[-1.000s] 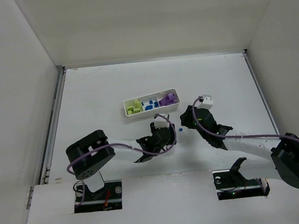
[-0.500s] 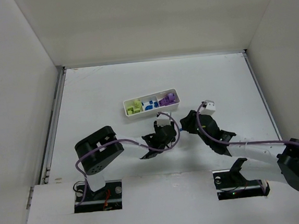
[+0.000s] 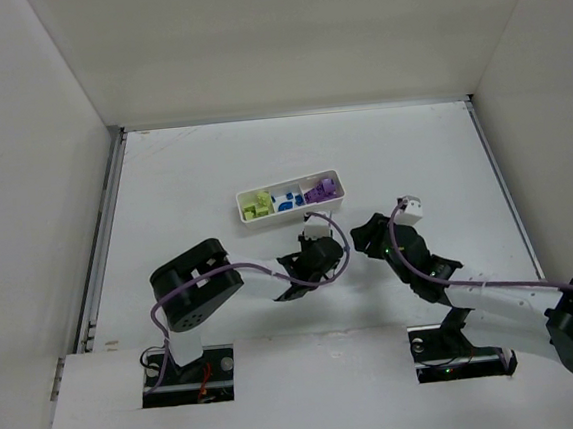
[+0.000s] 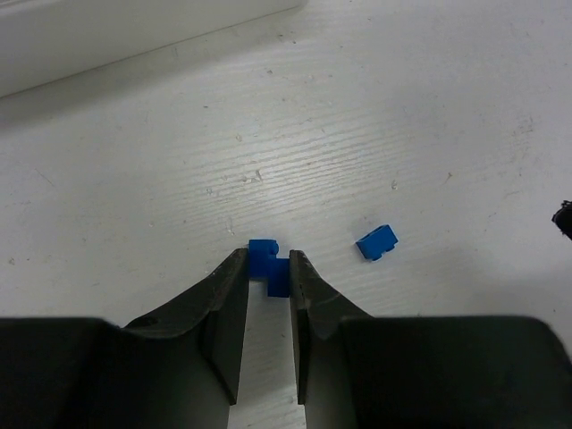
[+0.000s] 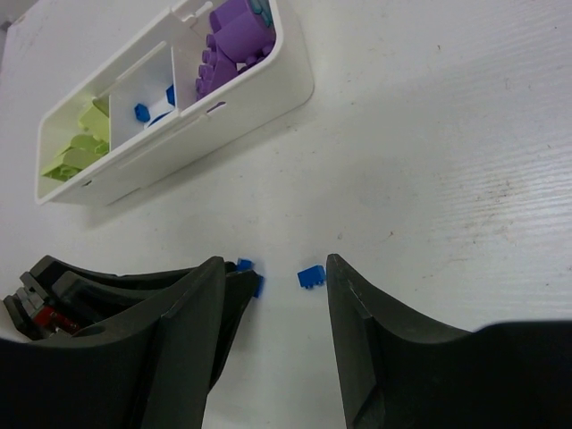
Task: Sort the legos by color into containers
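My left gripper (image 4: 267, 258) is shut on a tiny blue lego (image 4: 269, 270) that rests on the white table. A second blue lego (image 4: 377, 241) lies loose just to its right. In the right wrist view that loose lego (image 5: 311, 276) sits between the wide-apart fingers of my open right gripper (image 5: 273, 264), close to the right finger. The left gripper's black fingers (image 5: 234, 295) show there too. The white container (image 3: 290, 200) holds lime legos (image 5: 79, 143), blue ones (image 5: 143, 111) and purple ones (image 5: 234, 40), each colour in its own compartment. From above, the left gripper (image 3: 338, 257) and right gripper (image 3: 357, 238) nearly meet.
White walls enclose the table (image 3: 422, 152) at the back and on both sides. Both arms cross the near half of the table, and their purple cables (image 3: 411, 259) loop over them. The container stands just beyond the two grippers.
The left gripper has come down to the blue lego and its jaws have come together on it. The right arm has drawn back a little to the right and toward the near edge.
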`<state>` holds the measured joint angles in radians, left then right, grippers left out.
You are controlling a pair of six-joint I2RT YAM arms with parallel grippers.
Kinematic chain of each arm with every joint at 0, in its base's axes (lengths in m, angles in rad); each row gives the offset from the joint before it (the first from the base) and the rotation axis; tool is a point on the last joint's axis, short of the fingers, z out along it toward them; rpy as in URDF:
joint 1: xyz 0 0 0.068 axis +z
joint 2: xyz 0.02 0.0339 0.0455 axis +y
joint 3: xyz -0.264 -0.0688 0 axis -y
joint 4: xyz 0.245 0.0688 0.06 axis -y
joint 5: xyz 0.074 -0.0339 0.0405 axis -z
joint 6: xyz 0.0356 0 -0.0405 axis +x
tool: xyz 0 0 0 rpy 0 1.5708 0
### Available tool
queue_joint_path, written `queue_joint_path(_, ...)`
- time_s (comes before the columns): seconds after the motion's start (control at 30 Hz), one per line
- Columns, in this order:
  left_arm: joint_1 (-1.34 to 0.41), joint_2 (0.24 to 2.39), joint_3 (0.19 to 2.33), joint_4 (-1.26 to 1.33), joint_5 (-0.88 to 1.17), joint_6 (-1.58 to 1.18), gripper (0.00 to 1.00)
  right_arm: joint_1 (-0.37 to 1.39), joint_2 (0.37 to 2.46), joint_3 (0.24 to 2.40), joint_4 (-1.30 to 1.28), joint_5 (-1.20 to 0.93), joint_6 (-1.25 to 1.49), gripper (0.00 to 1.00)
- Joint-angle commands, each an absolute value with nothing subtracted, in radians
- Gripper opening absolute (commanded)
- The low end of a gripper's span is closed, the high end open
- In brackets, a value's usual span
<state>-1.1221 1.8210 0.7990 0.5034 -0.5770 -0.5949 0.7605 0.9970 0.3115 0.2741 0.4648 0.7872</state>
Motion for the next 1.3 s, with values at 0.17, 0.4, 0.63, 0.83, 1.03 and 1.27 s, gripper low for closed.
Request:
queue_joint_path(0.17,-1.075,1.642,0.801,0.445,-0.554,-0.589,0.18,0.751,1.02,0.304,0.33,0.48,0.813,0.55)
queue_joint_path(0.4,-0.969,1.507,0.81,0.419,-0.537,-0.534,0.18,0.755,1.045,0.31,0.334,0.479,0.818,0.55)
queue_joint_path(0.63,-0.779,1.525,0.868,0.416,-0.477,-0.479,0.2,0.766,1.112,0.342,0.334,0.485,0.807,0.55)
queue_joint_path(0.83,-0.702,1.655,0.948,0.416,-0.442,-0.456,0.23,0.789,1.123,0.345,0.307,0.511,0.802,0.55)
queue_joint_path(1.03,-0.693,1.721,0.985,0.416,-0.448,-0.43,0.36,0.801,1.143,0.367,0.235,0.552,0.804,0.55)
queue_joint_path(1.27,-0.703,1.617,0.916,0.428,-0.474,-0.449,0.48,0.826,1.262,0.46,0.173,0.56,0.756,0.54)
